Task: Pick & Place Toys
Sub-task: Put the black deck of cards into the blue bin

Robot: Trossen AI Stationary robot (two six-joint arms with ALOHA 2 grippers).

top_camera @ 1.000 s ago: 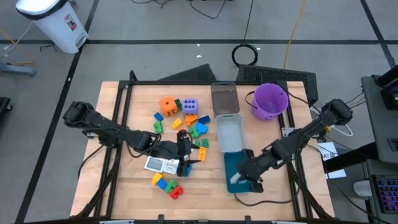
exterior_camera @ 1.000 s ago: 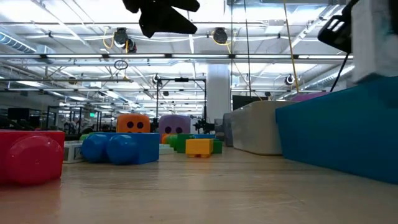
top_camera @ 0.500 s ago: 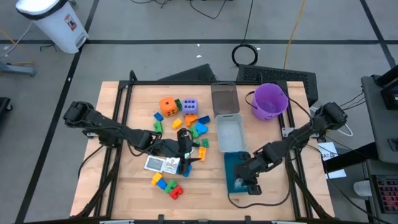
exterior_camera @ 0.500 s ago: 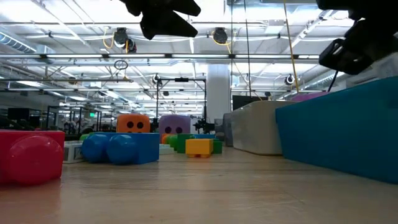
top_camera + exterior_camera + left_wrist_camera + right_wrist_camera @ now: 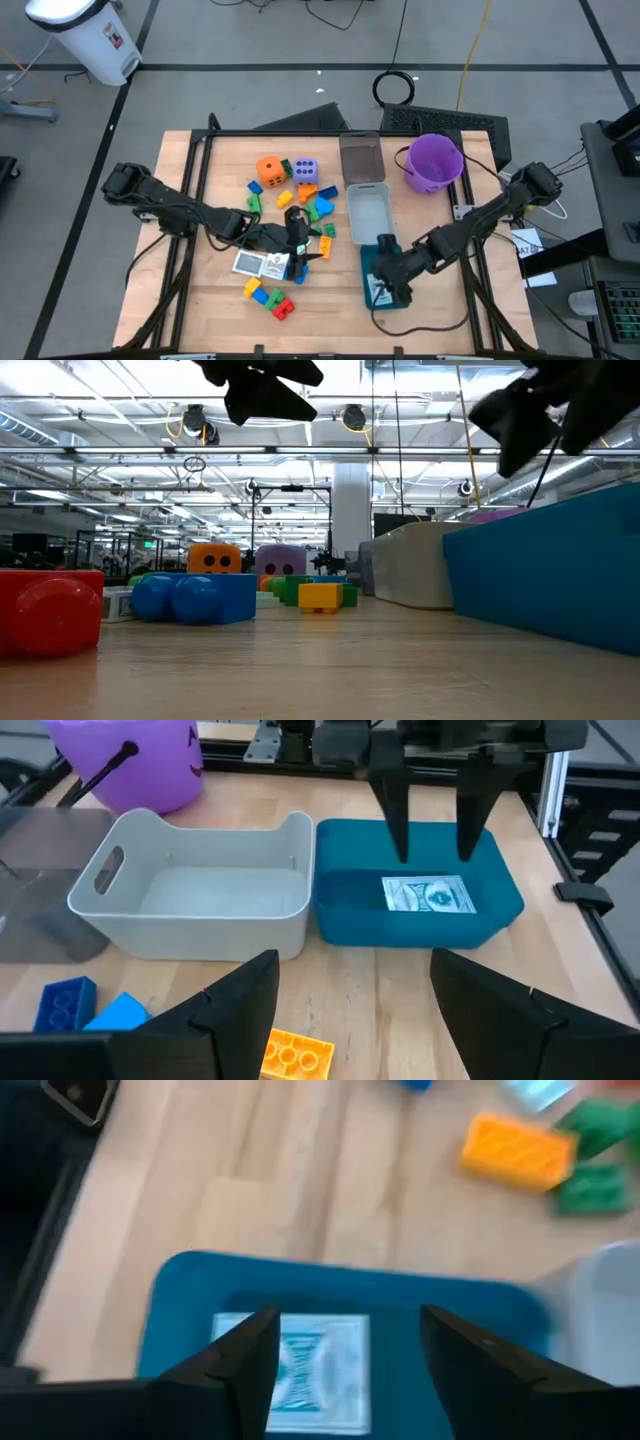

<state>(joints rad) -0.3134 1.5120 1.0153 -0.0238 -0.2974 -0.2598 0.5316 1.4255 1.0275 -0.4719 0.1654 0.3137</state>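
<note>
Your right gripper (image 5: 385,270) hangs over the teal tray (image 5: 500,905) with its fingers spread and nothing between them, while a white picture card (image 5: 426,895) lies flat on the tray floor directly beneath. Your left gripper (image 5: 295,245) waits over the toy pile at the middle of the table, jaws apart and empty, with a second card (image 5: 262,264) just beside it. The rest of the toys sit on the wood to the left of the trays: an orange die (image 5: 270,169) and a lavender die (image 5: 305,169) at the far end, small blocks strewn between, and a red block (image 5: 283,308) nearest the front edge. The white bin (image 5: 200,895) beside the teal tray holds nothing. Your right fingers stand well above the tray walls, and a sideways move would clear the rim.
</note>
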